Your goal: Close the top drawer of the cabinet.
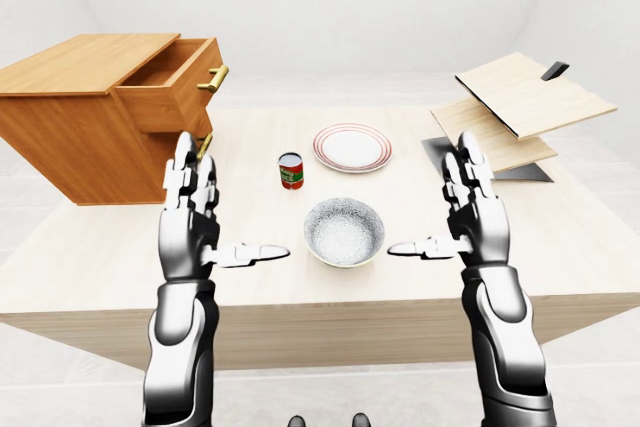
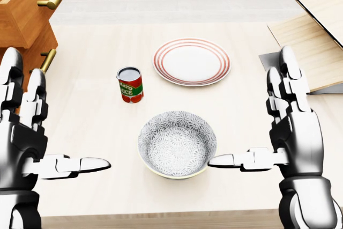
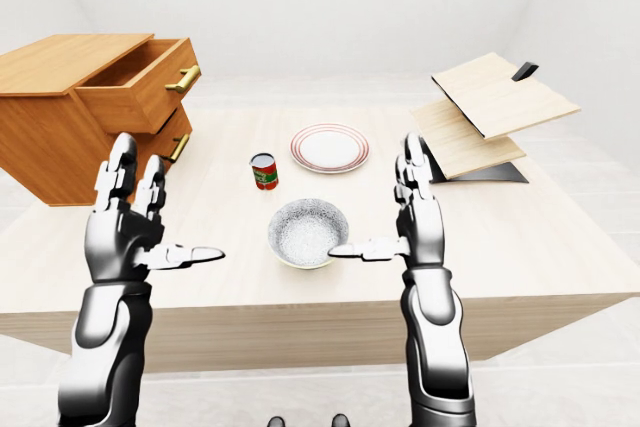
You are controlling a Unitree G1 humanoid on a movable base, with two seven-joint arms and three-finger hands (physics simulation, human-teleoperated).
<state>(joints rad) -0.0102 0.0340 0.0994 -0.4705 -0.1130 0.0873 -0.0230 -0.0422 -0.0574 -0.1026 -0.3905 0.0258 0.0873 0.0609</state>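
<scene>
Approach stage: both hands, left hand [image 1: 190, 217] and right hand [image 1: 470, 217], hover with fingers spread, empty; the top drawer [image 1: 180, 82] juts open at the surface's left, needing a leftward reach and push

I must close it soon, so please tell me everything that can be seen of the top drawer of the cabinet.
The top drawer is pulled out of the wooden cabinet toward the view's right, standing open. It looks like warm brown wood, box-shaped, with a brass-coloured bar handle on its face. Its inside is in shadow; no contents show. Below it a second drawer, with a like handle, is shut. Neither hand touches it; the left hand is raised, open, lower in the view.
</scene>
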